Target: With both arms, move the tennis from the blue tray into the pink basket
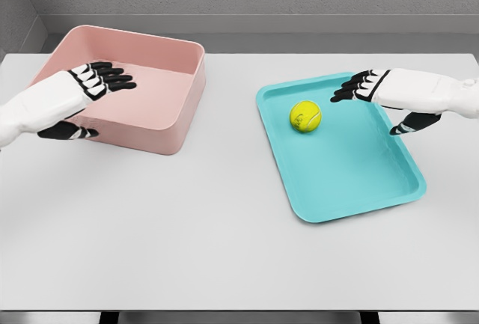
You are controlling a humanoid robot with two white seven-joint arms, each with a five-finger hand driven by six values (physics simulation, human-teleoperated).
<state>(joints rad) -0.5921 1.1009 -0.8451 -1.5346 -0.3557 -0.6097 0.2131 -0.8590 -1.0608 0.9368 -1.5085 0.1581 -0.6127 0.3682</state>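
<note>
A yellow tennis ball [305, 115] lies in the far half of the blue tray [352, 182] at the right of the table. My right hand [374, 93] hovers over the tray's far right part, a little right of the ball, fingers spread and holding nothing. The pink basket [176, 107] stands at the far left. My left hand [90, 92] hangs over the basket's near left wall, fingers extended and holding nothing.
The grey table [187, 227] carries only the basket and the tray. A wide gap of table top separates the two. A grey wall runs behind the table's far edge.
</note>
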